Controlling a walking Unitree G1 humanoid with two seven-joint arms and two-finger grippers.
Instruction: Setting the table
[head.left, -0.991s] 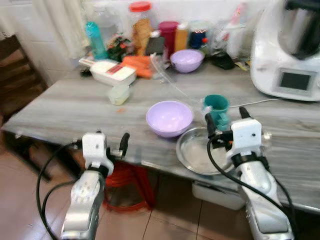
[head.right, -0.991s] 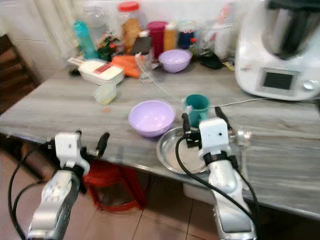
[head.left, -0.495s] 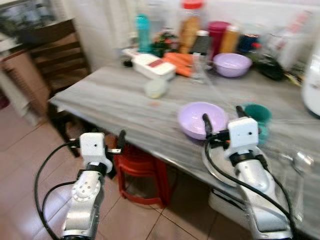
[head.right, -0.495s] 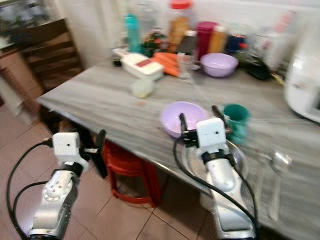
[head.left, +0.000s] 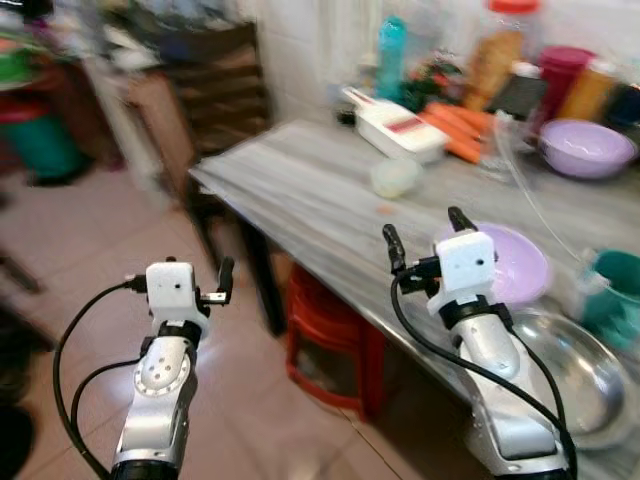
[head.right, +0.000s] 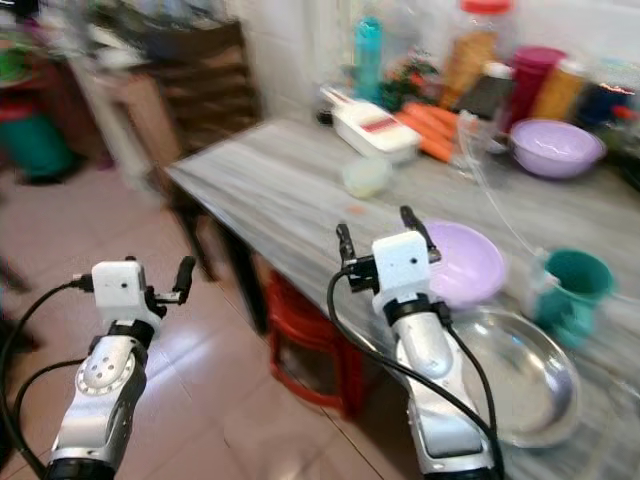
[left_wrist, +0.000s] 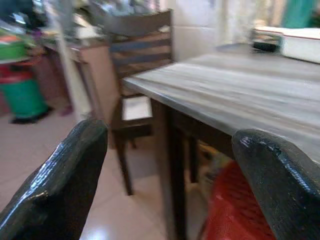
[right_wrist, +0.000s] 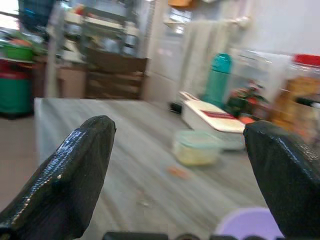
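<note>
- The lilac bowl (head.right: 462, 262) is sitting near the front edge of the grey table (head.right: 270, 190), with a shallow metal plate (head.right: 520, 370) just beside it at the edge and a teal cup (head.right: 572, 283) behind the plate; all three are looking empty as far as the blur allows.
- Judging by this, the setting is barely under way: the three pieces are bunched at one spot, no cutlery is showing, and neither arm is carrying anything.
- The right end effector (head.right: 380, 232) is hovering over the table edge just in front of the lilac bowl, fingers spread wide and holding nothing.
- The left end effector (head.left: 205, 282) is hanging over the tiled floor, off the table's corner, fingers wide apart and empty.
- Farther back, a second lilac bowl (head.right: 555, 146), a small lidded tub (head.right: 366, 176), a white flat box (head.right: 375, 128), a teal bottle (head.right: 368, 55) and jars are crowding the wall side.
- A red stool (head.right: 310, 345) is standing under the table, and a dark wooden chair (left_wrist: 137, 75) is waiting at its end.
</note>
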